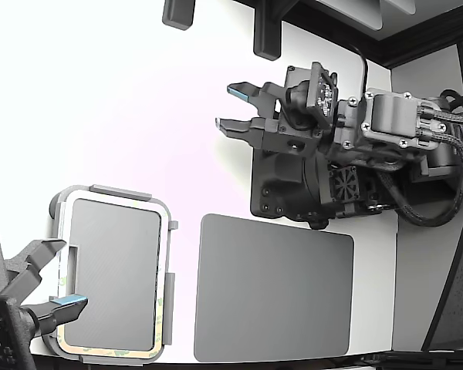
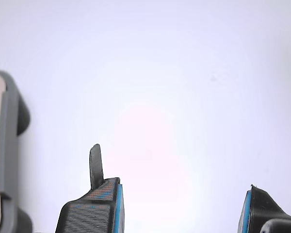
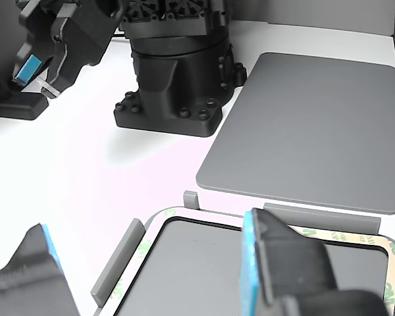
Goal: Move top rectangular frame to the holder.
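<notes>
Blue-padded fingers (image 2: 119,208) spread wide, gripping nothing; we see only bare bench (image 2: 174,97) between them. Frame (image 1: 112,349) already seated in holder (image 1: 119,193), at one edge of wrist view, off to side of gripper (image 2: 182,206). We judge second arm's gripper (image 1: 54,277) nearer.

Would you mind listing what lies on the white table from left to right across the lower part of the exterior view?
Second arm's gripper → holder with the rectangular frame seated in it → dark grey mat → black arm base, set a little further up the picture.
</notes>
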`<state>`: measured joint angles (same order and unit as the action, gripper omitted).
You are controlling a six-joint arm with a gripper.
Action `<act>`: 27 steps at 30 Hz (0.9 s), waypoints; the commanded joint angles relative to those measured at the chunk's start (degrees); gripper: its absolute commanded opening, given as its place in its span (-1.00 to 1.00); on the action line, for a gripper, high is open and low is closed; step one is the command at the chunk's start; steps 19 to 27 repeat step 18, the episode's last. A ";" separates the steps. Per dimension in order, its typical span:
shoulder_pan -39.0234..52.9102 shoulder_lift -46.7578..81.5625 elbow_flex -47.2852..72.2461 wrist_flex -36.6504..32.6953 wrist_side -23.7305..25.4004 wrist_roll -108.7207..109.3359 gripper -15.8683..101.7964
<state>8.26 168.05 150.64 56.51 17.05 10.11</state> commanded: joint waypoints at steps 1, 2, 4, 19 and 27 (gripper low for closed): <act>-0.70 1.32 -1.14 0.18 0.44 0.35 0.97; -0.70 1.32 0.70 -0.53 1.93 2.02 0.97; -0.70 0.70 0.26 0.00 2.72 2.20 0.97; -0.62 1.23 0.53 -0.26 0.88 0.53 0.97; -0.62 1.23 0.53 -0.26 0.88 0.53 0.97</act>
